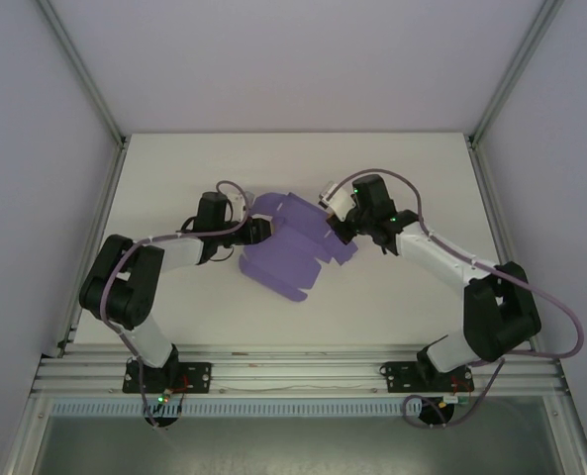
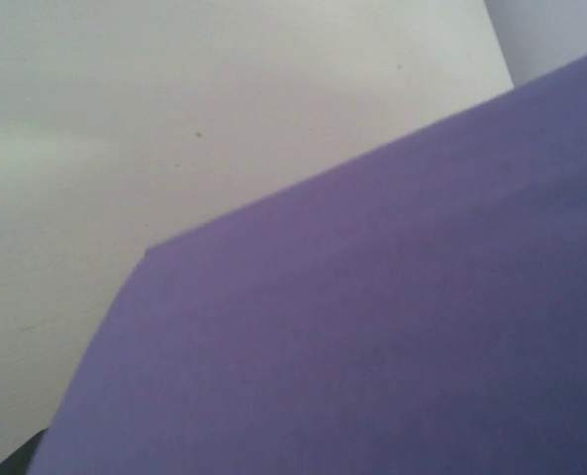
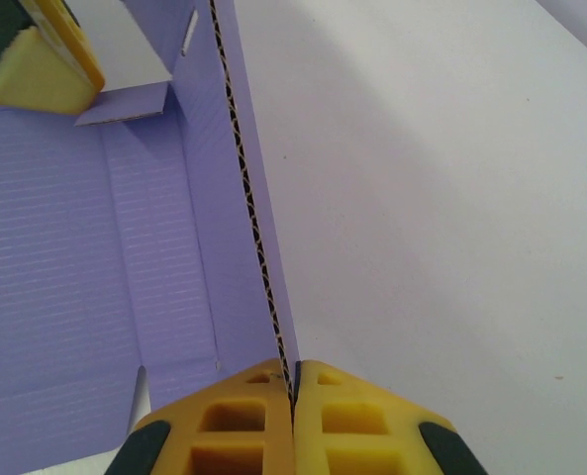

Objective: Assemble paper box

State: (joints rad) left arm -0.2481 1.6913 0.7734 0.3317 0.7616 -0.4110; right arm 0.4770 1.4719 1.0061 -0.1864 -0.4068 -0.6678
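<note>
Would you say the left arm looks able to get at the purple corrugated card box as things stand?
Probably yes: the left end effector sits at the left edge of the purple corrugated card box, nothing between them; the right end effector pinches the opposite wall.

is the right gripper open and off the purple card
No, the right gripper is shut on the corrugated edge of the paper box, the card pinched between its yellow fingers.
</note>
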